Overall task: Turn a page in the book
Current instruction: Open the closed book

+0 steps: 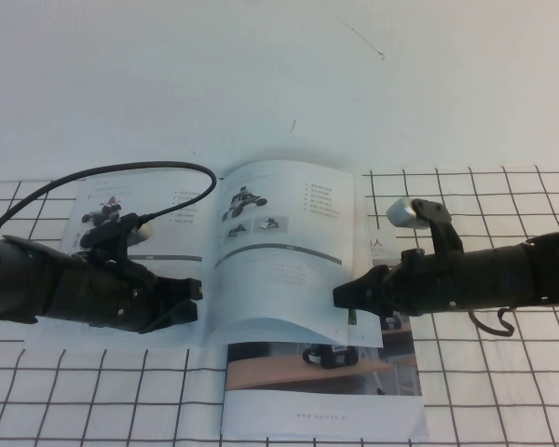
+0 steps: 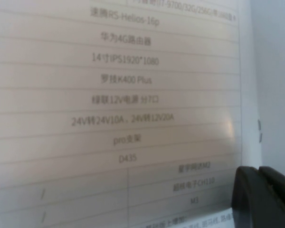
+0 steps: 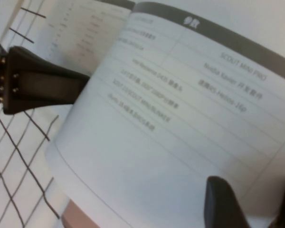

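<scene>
The book (image 1: 168, 209) lies open on the grid mat, a robot photo on its left leaf. The page (image 1: 279, 270), with a black buggy robot, two small photos and a grey bar, is lifted and bowed upward over the right half. My right gripper (image 1: 347, 298) is at that page's right edge, open, with its fingers (image 3: 223, 204) apart in front of the sheet's printed table (image 3: 180, 95). My left gripper (image 1: 194, 293) is shut and rests on the left leaf; its fingers (image 2: 261, 199) lie together against the printed table (image 2: 123, 99).
A booklet with a wooden-desk photo cover (image 1: 317, 382) lies under the book, sticking out toward me. A black-lined grid mat (image 1: 484, 391) covers the near table; plain white table (image 1: 279, 84) lies behind. A black cable (image 1: 121, 172) arcs over the left arm.
</scene>
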`<action>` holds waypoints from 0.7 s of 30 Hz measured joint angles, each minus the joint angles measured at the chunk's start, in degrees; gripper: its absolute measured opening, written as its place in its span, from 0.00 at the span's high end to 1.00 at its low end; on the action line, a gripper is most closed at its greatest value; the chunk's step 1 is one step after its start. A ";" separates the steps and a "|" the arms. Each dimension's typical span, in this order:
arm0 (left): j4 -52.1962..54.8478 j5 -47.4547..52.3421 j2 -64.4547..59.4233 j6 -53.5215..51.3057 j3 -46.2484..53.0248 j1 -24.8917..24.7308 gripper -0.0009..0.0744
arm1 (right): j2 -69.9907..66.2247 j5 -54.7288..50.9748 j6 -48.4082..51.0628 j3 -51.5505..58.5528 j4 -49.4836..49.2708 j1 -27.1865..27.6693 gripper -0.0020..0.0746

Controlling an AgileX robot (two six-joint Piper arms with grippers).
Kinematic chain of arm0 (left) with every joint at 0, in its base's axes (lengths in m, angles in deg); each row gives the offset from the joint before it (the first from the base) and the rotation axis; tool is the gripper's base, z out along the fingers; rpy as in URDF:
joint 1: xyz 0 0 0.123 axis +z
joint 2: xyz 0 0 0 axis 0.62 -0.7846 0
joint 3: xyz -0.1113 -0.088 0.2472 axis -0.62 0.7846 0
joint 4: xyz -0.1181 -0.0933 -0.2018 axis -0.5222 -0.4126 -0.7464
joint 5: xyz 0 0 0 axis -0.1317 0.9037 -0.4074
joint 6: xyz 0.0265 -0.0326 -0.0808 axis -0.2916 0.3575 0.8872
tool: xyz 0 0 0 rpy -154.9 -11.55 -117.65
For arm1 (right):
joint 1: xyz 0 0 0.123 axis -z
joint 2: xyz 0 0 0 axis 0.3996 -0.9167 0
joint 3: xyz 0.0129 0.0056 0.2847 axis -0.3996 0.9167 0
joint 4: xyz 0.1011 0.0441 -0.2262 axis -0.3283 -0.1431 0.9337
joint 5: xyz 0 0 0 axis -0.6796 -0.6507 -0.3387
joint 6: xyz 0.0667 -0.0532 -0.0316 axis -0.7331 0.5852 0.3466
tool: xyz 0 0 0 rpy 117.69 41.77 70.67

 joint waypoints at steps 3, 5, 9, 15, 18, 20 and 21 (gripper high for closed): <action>0.00 0.00 0.00 0.00 0.00 0.00 0.99 | 0.00 -1.70 -0.54 -1.39 0.12 0.00 0.61; 0.00 0.00 0.00 0.00 0.00 0.00 0.99 | 0.00 -2.66 -0.93 -2.05 0.12 0.00 0.61; 0.00 0.00 0.00 -0.10 0.00 0.00 0.99 | 0.00 -5.46 -1.58 -3.37 0.24 0.00 0.61; 0.00 0.00 0.00 -0.10 0.00 0.00 0.99 | 0.00 -10.98 -1.60 -5.56 0.34 0.00 0.61; 0.00 0.00 0.00 -0.10 0.00 0.00 0.99 | 0.00 -11.27 -1.87 -6.38 0.34 0.00 0.61; 0.00 0.00 0.00 -0.22 0.00 0.00 0.99 | 0.00 -8.22 -2.43 -6.57 0.34 0.00 0.61; 0.00 0.00 0.00 -0.22 0.00 0.00 0.99 | 0.00 -6.32 -3.01 -6.66 0.92 0.00 0.61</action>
